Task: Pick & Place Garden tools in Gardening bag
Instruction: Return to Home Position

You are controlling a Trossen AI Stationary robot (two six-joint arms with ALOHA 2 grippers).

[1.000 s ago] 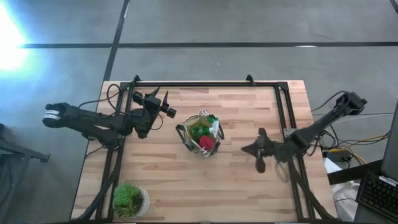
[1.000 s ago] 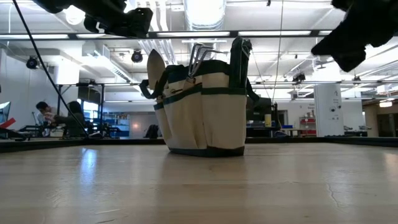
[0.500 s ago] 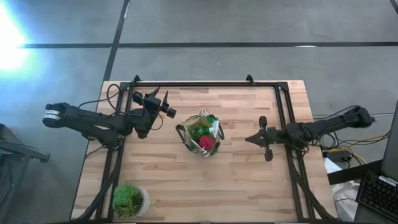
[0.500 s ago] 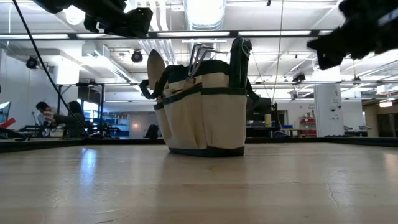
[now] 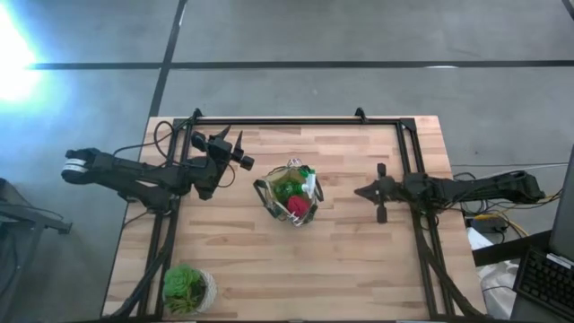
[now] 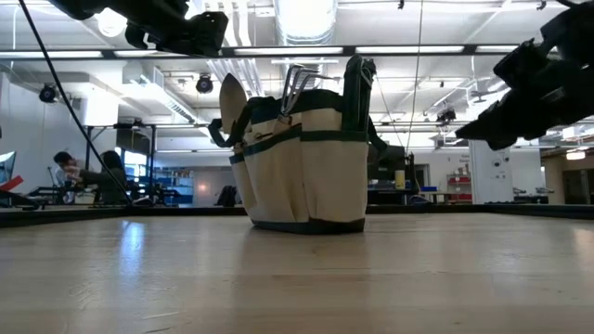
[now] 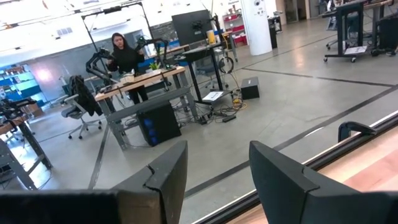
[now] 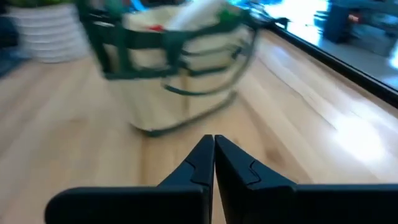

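Right gripper (image 8: 213, 142): fingers pressed together, empty, hovering right of the bag and pointing at it.
Left gripper (image 7: 217, 149): fingers parted, empty, waiting far-left.
Bag: round beige-olive fabric gardening bag (image 5: 291, 193) stood upright mid-bench (image 5: 296, 269).
Tools: garden tools (image 6: 358, 79) sat pocketed, long axes near vertical, ends up.
Retreat: best drawn rightward, clear of the bag's handles.

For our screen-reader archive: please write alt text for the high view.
A gardening bag packed with garden tools stands mid-table between two dark arms, the left tool open to its left, the right tool shut and empty to its right. A potted plant sits at the table corner, lower left in the picture.
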